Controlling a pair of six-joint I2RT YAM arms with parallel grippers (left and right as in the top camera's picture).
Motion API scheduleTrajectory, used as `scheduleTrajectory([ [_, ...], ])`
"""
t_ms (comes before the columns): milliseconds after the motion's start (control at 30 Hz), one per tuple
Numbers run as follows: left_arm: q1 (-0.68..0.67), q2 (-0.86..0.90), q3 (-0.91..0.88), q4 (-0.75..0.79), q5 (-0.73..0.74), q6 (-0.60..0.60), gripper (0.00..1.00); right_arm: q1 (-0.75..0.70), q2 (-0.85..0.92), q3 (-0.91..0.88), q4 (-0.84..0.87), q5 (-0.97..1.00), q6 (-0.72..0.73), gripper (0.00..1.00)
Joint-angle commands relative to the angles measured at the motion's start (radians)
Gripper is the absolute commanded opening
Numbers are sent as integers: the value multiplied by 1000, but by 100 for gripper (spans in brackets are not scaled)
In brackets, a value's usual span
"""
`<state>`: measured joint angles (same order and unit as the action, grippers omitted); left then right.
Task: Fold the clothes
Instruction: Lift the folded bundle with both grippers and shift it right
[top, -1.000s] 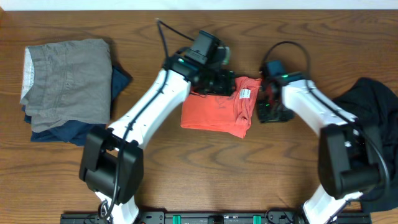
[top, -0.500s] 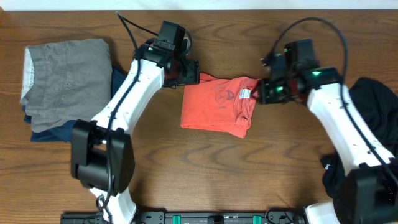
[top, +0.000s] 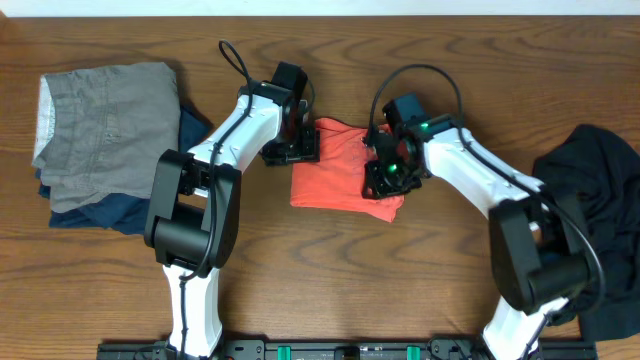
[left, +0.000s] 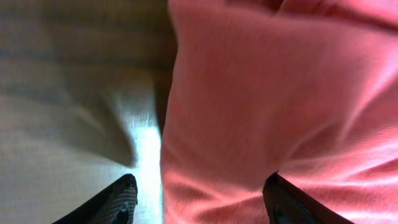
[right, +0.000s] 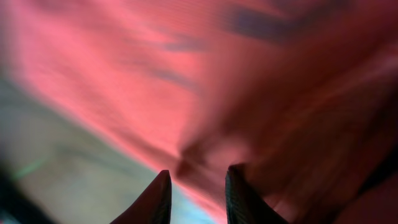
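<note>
The coral-red T-shirt (top: 335, 180) lies folded in a rough rectangle at the table's middle. My left gripper (top: 303, 150) is at its upper left edge. In the left wrist view the jaws (left: 202, 205) are wide open, with the shirt's edge (left: 261, 93) between them and table to the left. My right gripper (top: 385, 180) is low over the shirt's right side. In the right wrist view its fingers (right: 196, 199) are a little apart over the blurred red cloth (right: 186, 74) and its edge. The black garment (top: 600, 190) lies crumpled at the far right.
A folded grey garment (top: 105, 125) lies on a navy one (top: 125, 210) at the far left. The wooden table (top: 330, 270) is bare in front of the shirt. Both arms' cables arch above the shirt.
My left gripper has come down and left to the shirt's left edge. My right gripper has swung left from beside the collar tag onto the shirt's right side.
</note>
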<state>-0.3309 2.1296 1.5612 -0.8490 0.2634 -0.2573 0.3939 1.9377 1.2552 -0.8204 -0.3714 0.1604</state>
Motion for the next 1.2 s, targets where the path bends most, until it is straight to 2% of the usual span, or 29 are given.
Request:
scheduleTrajectory([
  [0,-1,39,-9,-66,-14,16,66,-5,32,-8,-36,218,110,25],
  [133,-5,43,-18,-195,-14,-18,66,-34,32,-8,-54,394,135,25],
  [233,-17,43,-21,-296,2,-69,66,-68,32,-8,-11,488,133,31],
  [367,-58,42,-21,-406,112,-69,58,-113,32,-1,106,502,84,37],
  [433,-81,31,-21,-439,110,-69,54,-129,32,12,137,499,82,38],
  [533,-100,-22,-19,-446,67,-67,53,-139,27,50,122,495,69,38],
  [633,-90,-103,-2,-383,-25,-66,54,-139,-5,78,82,495,59,38],
  [700,-76,-156,1,-290,-66,-53,59,-136,-41,85,58,489,62,39],
  [767,-60,-196,1,-167,-74,-13,68,-132,-89,86,38,452,64,40],
  [933,-52,-200,0,68,-70,-10,71,-128,-170,85,-37,303,72,42],
  [1033,-58,-165,0,128,-65,-10,70,-121,-166,81,-81,284,84,41],
  [1167,-72,-98,0,125,-6,-10,70,-117,-163,48,-104,285,121,41],
])
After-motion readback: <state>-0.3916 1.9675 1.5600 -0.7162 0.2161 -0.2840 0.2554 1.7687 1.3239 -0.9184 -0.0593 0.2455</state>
